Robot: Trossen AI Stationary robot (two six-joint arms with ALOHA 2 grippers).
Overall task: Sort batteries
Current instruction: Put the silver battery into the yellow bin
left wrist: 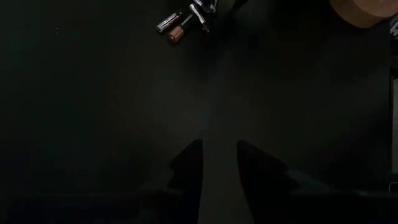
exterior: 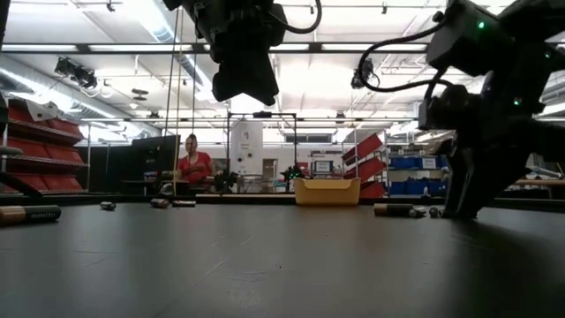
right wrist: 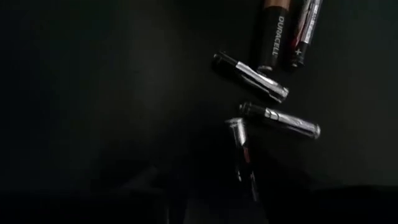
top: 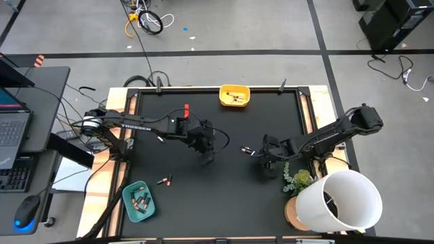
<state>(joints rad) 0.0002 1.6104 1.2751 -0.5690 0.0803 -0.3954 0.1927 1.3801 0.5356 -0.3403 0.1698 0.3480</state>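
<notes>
Several batteries lie loose on the black table, right of its middle, silvery ones beside a copper-and-black one. My right gripper stands low over them, pointing steeply down, open. The nearest silvery battery lies just ahead of it. My left gripper hangs open and empty above the table's middle, with the same batteries farther off. Two more batteries lie near the front left. My right gripper is down at the nearest silvery battery. Darkness hides its fingers in the wrist view, so I cannot tell whether it touches the battery, which lies on the table.
A yellow tray with batteries stands at the far edge. A teal tray with batteries sits at the near left corner. A white bucket and a small plant stand at the near right. A red object lies behind my left arm.
</notes>
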